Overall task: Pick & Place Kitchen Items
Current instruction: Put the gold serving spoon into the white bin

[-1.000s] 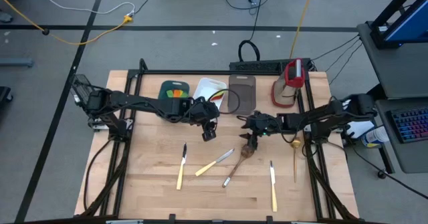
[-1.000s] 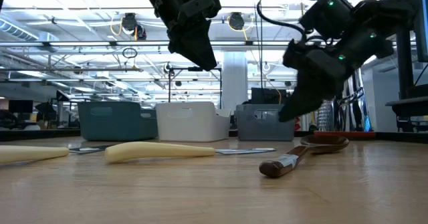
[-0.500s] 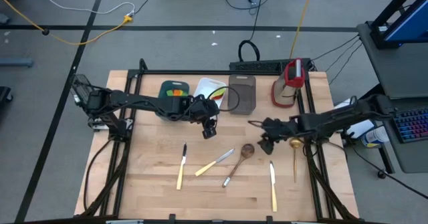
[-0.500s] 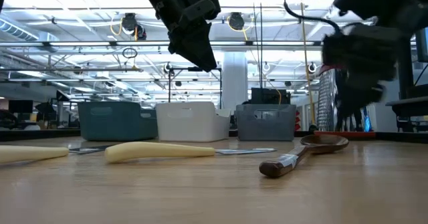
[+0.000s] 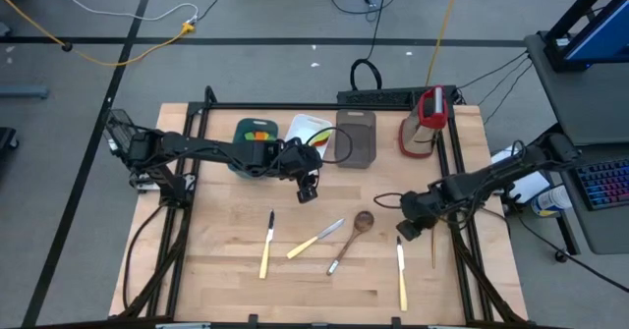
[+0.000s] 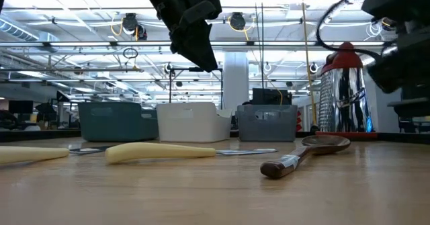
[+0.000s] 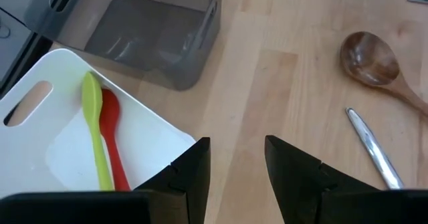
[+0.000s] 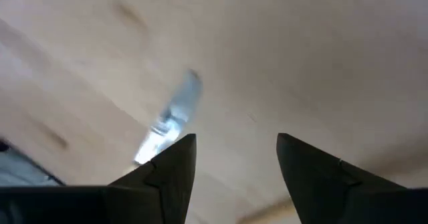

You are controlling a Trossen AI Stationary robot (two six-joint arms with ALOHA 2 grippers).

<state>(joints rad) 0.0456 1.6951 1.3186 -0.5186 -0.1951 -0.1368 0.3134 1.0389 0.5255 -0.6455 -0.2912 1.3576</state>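
Observation:
On the table lie a wooden spoon (image 5: 351,239), three pale-handled knives (image 5: 266,243) (image 5: 316,239) (image 5: 401,270) and a gold spoon (image 5: 432,233). A green spoon (image 7: 93,127) and a red spoon (image 7: 112,134) lie in the white tray (image 5: 308,133); coloured spatulas (image 5: 257,133) lie in the teal tray. My left gripper (image 5: 308,187) hangs open and empty above the table near the white tray's near edge. My right gripper (image 5: 404,228) is open and empty above the blade tip (image 8: 172,117) of the rightmost knife, left of the gold spoon.
A grey-brown tray (image 5: 356,137) stands right of the white one, and a red-and-white upright grater (image 5: 425,121) at the far right. The trays line the table's far side in the low view (image 6: 195,121). Bare wood lies along the near left.
My right gripper has swung from above the wooden spoon's bowl toward the table's right and near edges, ending over the rightmost knife's blade. The wooden spoon lies where it was.

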